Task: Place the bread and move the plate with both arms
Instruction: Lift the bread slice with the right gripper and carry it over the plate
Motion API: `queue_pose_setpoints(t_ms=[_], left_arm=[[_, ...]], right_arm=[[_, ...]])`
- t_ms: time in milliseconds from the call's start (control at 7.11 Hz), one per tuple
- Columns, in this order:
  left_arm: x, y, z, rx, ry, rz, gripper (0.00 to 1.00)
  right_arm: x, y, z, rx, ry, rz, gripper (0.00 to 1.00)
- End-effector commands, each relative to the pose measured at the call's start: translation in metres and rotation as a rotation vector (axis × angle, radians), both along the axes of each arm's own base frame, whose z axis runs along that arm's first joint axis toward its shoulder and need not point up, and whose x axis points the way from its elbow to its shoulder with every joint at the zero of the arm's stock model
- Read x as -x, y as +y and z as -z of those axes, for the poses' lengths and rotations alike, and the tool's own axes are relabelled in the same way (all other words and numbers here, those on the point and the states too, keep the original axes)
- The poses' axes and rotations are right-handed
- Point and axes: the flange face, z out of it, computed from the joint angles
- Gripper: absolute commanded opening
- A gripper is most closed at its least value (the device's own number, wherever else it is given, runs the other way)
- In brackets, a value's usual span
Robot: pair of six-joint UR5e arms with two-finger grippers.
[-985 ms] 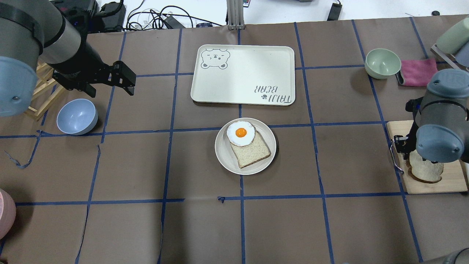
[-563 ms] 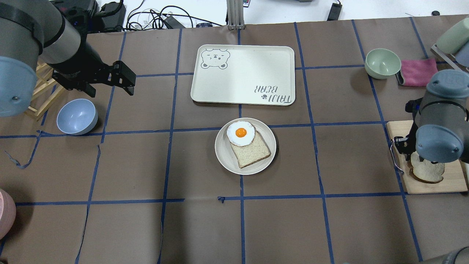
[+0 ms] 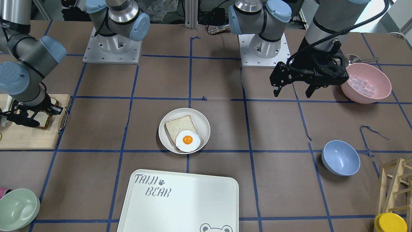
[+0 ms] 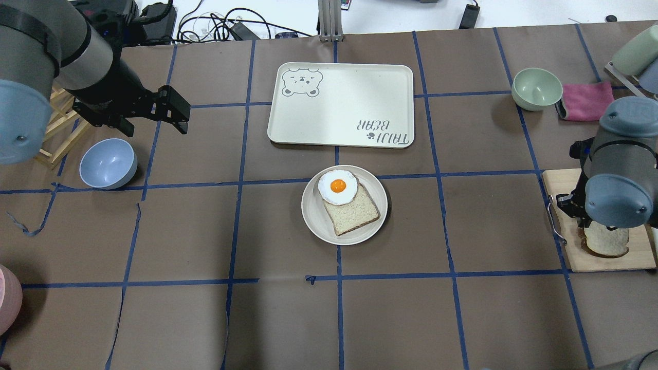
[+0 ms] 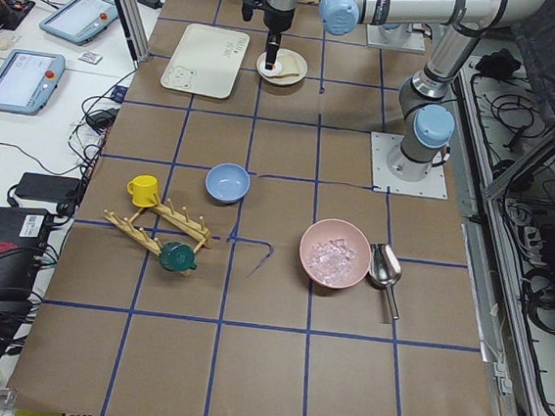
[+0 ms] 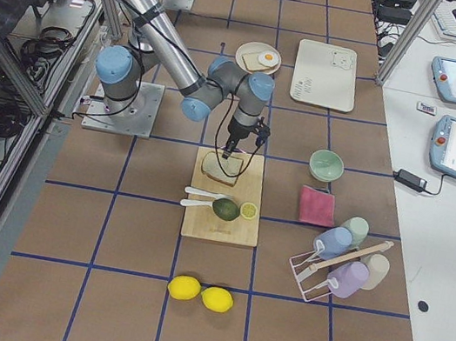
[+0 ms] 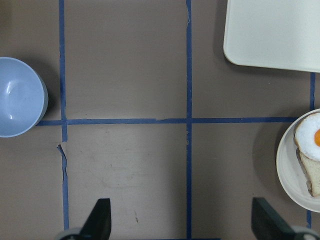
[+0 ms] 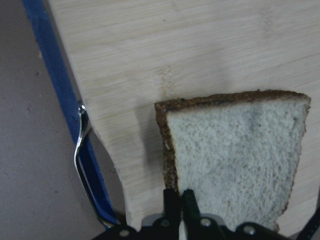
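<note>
The bread (image 8: 235,155), speckled with a dark brown crust, is over the wooden cutting board (image 4: 632,259) at the table's right end. It also shows in the overhead view (image 4: 609,242) and the front view (image 3: 42,120). My right gripper (image 8: 179,199) is shut on the bread's edge, with both fingers pressed close together. The white round plate (image 4: 314,218) sits mid-table and holds a paler slice (image 4: 354,210) and a fried egg (image 4: 337,186). My left gripper (image 4: 154,127) is open and empty, hovering above the table at the left, far from the plate; its fingertips (image 7: 100,220) are wide apart.
The TAIJI BEAR tray (image 4: 342,103) lies behind the plate. A green bowl (image 4: 536,88) and a pink cloth (image 4: 586,100) are at the back right. A blue bowl (image 4: 108,163) and a wooden rack (image 4: 56,128) are near my left gripper. A pink bowl of ice (image 3: 365,82) is by my left arm.
My right wrist and the bread have shifted slightly to the right over the cutting board. The left arm, plate and tray have not moved.
</note>
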Motion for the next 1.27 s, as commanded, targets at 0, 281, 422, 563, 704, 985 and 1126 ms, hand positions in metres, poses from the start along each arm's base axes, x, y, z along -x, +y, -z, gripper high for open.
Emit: queue_pose_setpoints(t_ms=[0, 281, 422, 563, 704, 985, 1126], left_arm=[[0.000, 0.000, -0.001, 0.002, 0.002, -0.001, 1.00], [0.000, 0.000, 0.001, -0.004, 0.001, -0.001, 1.00], [0.000, 0.000, 0.002, -0.008, 0.000, 0.000, 1.00], [0.000, 0.001, 0.005, -0.016, -0.002, 0.000, 1.00], [0.000, 0.002, 0.007, -0.020, -0.004, 0.000, 1.00], [0.000, 0.003, 0.006, -0.018, -0.002, 0.000, 1.00], [0.000, 0.003, 0.007, -0.021, -0.002, 0.000, 1.00]], right_arm=[[-0.008, 0.006, -0.041, 0.054, 0.029, -0.014, 0.00], [-0.033, 0.013, -0.076, 0.064, 0.020, -0.023, 0.00], [-0.042, 0.005, -0.089, 0.057, 0.014, -0.047, 0.00], [-0.052, -0.006, -0.112, 0.047, 0.007, -0.076, 0.00], [-0.072, -0.017, -0.134, 0.037, -0.026, -0.059, 0.00], [-0.132, -0.030, -0.161, 0.062, -0.043, -0.105, 0.00], [-0.179, -0.027, -0.159, 0.087, -0.088, -0.094, 0.00]])
